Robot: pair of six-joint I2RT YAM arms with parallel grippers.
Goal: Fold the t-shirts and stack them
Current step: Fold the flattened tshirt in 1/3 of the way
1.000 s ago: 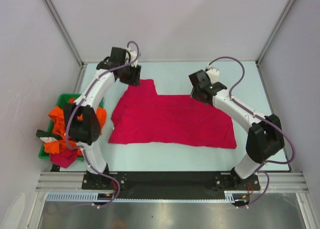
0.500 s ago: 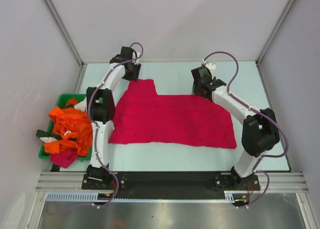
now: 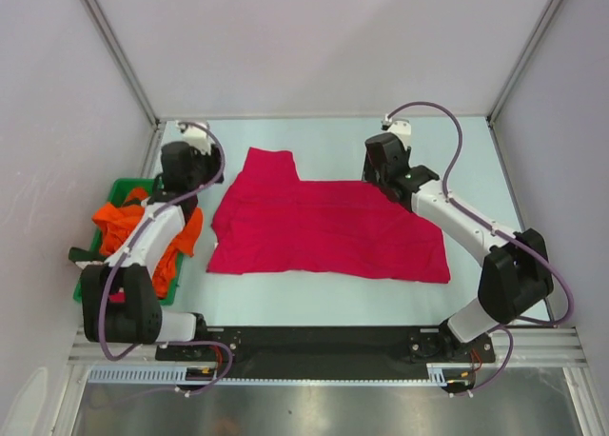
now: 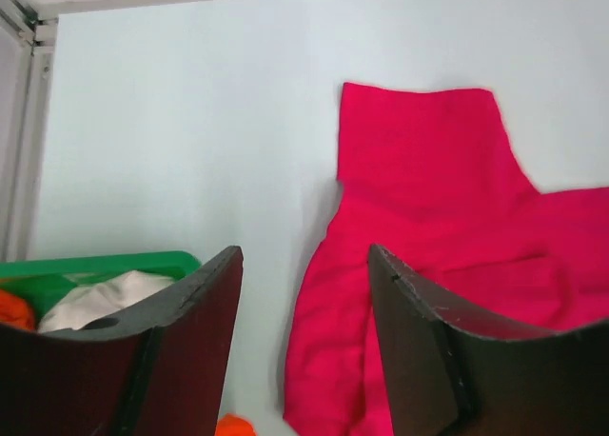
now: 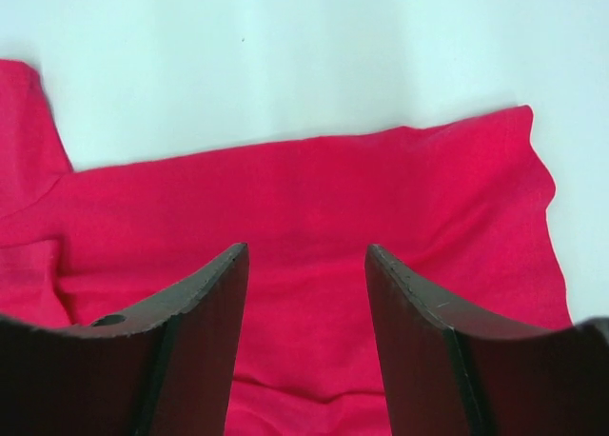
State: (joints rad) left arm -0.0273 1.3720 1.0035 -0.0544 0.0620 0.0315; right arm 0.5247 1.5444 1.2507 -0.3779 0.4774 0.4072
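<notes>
Retreating from crimson t-shirt (image 3: 324, 222) to green tray (image 3: 116, 186), left gripper (image 4: 303, 251) open, empty; right gripper (image 5: 305, 247) too

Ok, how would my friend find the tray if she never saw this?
Start at the pale table and go to its left edge. The tray sits there, apart from the pink shirt spread flat in the middle. It is the only green thing, and orange shirts are heaped in it.

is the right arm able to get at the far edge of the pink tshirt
Likely yes: the right gripper hangs open by the far edge of the crimson-pink t-shirt, with nothing in between.
</notes>
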